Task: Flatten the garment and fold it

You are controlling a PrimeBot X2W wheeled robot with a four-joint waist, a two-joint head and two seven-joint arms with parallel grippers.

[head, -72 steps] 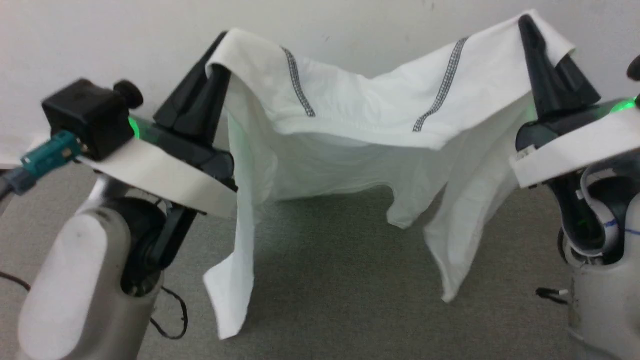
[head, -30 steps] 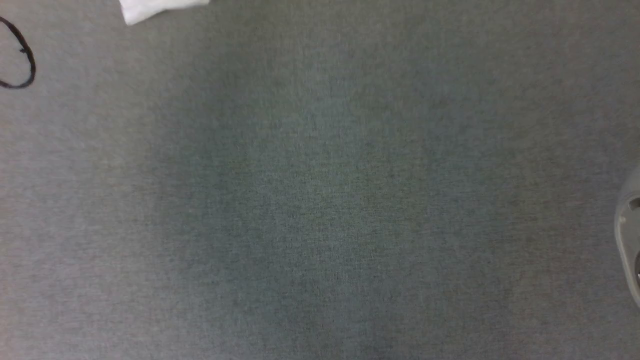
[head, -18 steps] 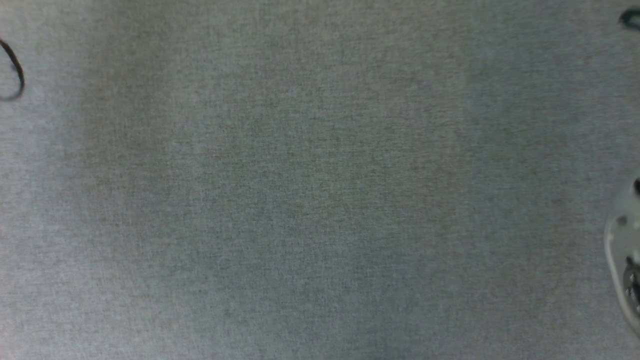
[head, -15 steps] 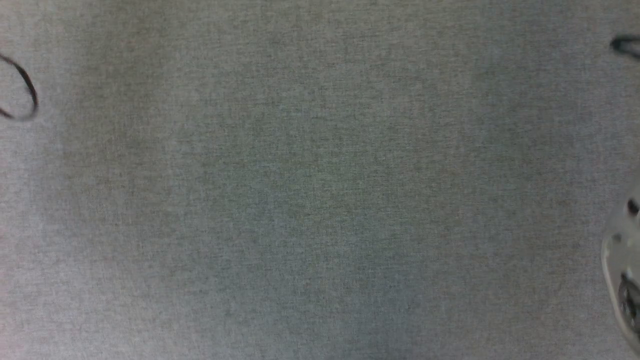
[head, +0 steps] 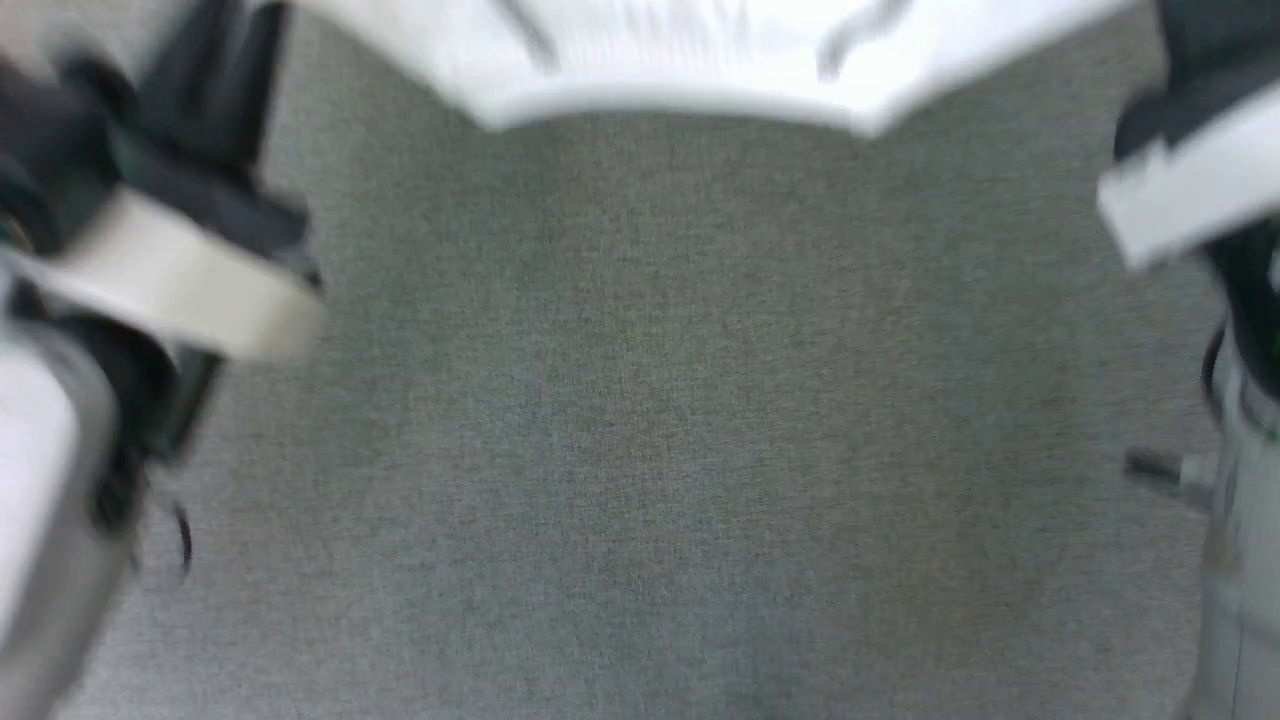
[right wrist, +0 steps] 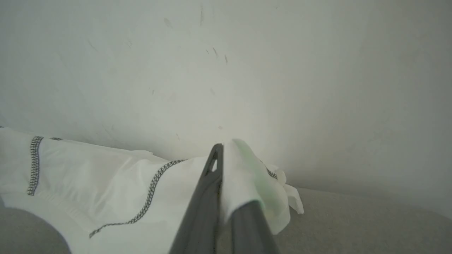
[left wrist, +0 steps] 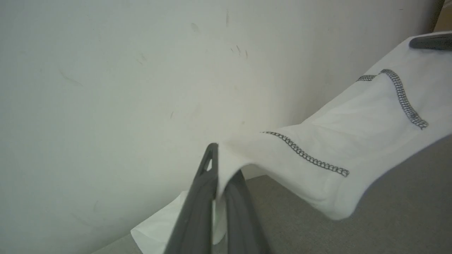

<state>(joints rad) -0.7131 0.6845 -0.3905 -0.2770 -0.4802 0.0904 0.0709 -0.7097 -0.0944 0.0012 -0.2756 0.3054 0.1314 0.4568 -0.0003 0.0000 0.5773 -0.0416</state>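
Left gripper (left wrist: pixel 222 165) and right gripper (right wrist: pixel 226 165) each pinch the shirt (left wrist: pixel 317 148), stretched toward two o'clock in the left wrist view; thin cloth may slip out; uneven lowering would bunch it on the carpet (head: pixel 640 420).

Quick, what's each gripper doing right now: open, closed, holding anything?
Left gripper: jaws closed on the white thin-fabric shirt with grey-black zigzag seams.
Right gripper: jaws closed on the same shirt.

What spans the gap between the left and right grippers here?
The white thin-fabric shirt with zigzag-stitched seams, hanging between left gripper and right gripper, each shut on it; wrist views show this.
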